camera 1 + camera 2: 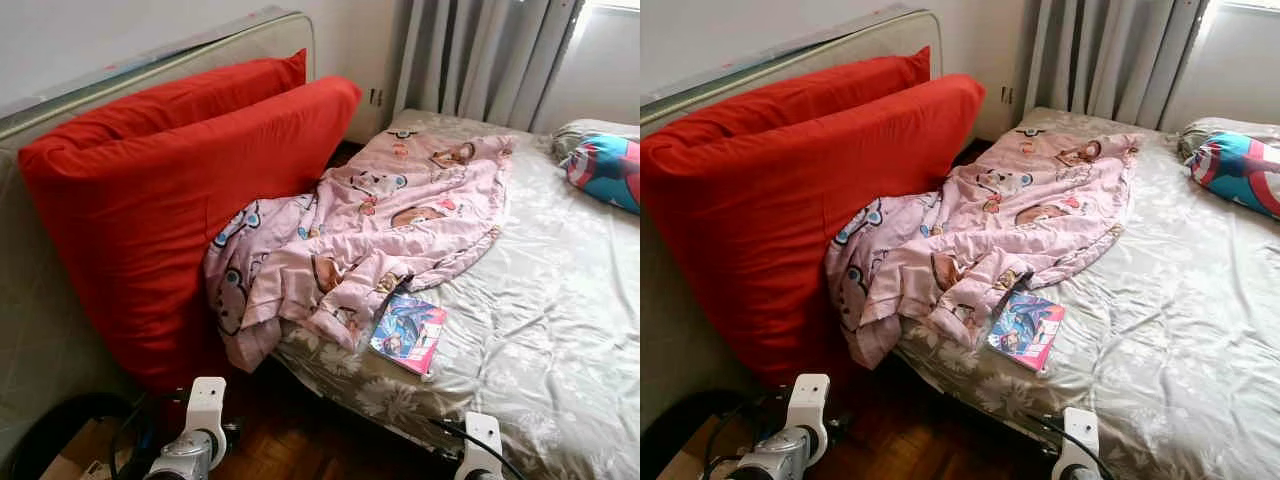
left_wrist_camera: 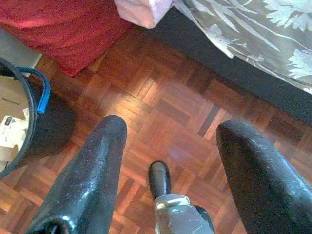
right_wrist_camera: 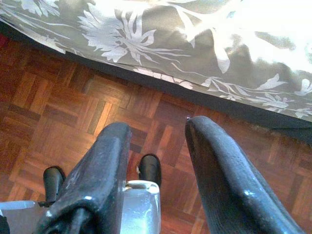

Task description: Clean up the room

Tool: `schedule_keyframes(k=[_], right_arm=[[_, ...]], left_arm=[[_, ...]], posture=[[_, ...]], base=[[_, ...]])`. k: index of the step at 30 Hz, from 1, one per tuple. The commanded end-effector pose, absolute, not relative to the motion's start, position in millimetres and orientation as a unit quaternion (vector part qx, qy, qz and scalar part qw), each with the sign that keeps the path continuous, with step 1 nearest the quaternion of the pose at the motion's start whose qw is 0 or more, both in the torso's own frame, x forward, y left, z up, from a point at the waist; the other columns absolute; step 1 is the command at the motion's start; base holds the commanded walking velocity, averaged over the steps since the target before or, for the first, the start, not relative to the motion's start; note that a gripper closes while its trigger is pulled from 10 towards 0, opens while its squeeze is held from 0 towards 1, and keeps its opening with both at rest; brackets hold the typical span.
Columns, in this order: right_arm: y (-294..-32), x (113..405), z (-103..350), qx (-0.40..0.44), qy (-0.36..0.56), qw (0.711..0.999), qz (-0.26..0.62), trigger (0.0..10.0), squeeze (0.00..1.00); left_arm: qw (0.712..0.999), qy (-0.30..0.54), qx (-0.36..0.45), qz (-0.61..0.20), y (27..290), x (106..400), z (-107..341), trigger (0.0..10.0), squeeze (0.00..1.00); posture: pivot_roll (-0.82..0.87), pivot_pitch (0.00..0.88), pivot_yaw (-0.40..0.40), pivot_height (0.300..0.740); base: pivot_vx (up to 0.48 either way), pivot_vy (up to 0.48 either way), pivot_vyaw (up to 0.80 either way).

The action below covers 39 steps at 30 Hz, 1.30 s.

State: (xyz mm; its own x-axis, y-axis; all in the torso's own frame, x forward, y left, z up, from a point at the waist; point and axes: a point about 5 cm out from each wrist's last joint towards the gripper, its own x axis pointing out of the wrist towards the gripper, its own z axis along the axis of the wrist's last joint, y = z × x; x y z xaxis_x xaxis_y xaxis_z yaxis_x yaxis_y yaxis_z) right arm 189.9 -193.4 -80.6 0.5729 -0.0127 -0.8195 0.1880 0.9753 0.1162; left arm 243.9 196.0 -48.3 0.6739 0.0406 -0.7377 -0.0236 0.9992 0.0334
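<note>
A crumpled pink cartoon-print blanket (image 1: 370,235) lies across the near corner of the bed (image 1: 540,300) and hangs over its edge. A colourful comic book (image 1: 409,332) rests on the grey floral sheet just beside the blanket. Both arms hang low in front of the bed. My left gripper (image 2: 170,146) is open over the parquet floor, near the bed's corner. My right gripper (image 3: 158,141) is also open above the floor, with the sheet's hanging edge (image 3: 195,58) just ahead. Neither holds anything.
Two big red cushions (image 1: 170,200) lean on an upright grey mattress (image 1: 40,330) on my left. A black bucket (image 2: 34,122) with a blue handle holds cardboard by the cushions. A superhero pillow (image 1: 607,170) lies at the bed's far right, with curtains (image 1: 480,60) behind.
</note>
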Motion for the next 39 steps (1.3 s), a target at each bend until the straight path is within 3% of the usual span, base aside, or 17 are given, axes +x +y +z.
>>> schedule_keyframes(k=[1, 28, 39], right_arm=[[-193.7, 193.1, -78.8, 0.096, 0.452, 0.885, -0.057, 10.0, 0.0], [-195.9, 195.4, -77.0, 0.085, 0.447, 0.889, -0.044, 10.0, 0.0], [-197.4, 202.8, -69.1, 0.077, 0.375, 0.922, -0.052, 10.0, 0.0]], left_arm=[[0.913, 0.408, 0.003, 0.022, 198.3, 241.2, -49.9, 10.0, 0.0], [0.914, 0.404, -0.004, 0.021, 195.6, 242.6, -49.3, 10.0, 0.0], [0.936, 0.352, -0.014, 0.024, 196.2, 246.3, -44.0, 10.0, 0.0]], posture=[[-0.03, 0.0, -0.013, 0.74], [-0.02, 0.0, -0.019, 0.74], [-0.03, 0.0, -0.005, 0.74]], base=[[0.0, 0.0, 0.0], [0.324, 0.0, 0.0], [0.057, 0.0, 0.0]])
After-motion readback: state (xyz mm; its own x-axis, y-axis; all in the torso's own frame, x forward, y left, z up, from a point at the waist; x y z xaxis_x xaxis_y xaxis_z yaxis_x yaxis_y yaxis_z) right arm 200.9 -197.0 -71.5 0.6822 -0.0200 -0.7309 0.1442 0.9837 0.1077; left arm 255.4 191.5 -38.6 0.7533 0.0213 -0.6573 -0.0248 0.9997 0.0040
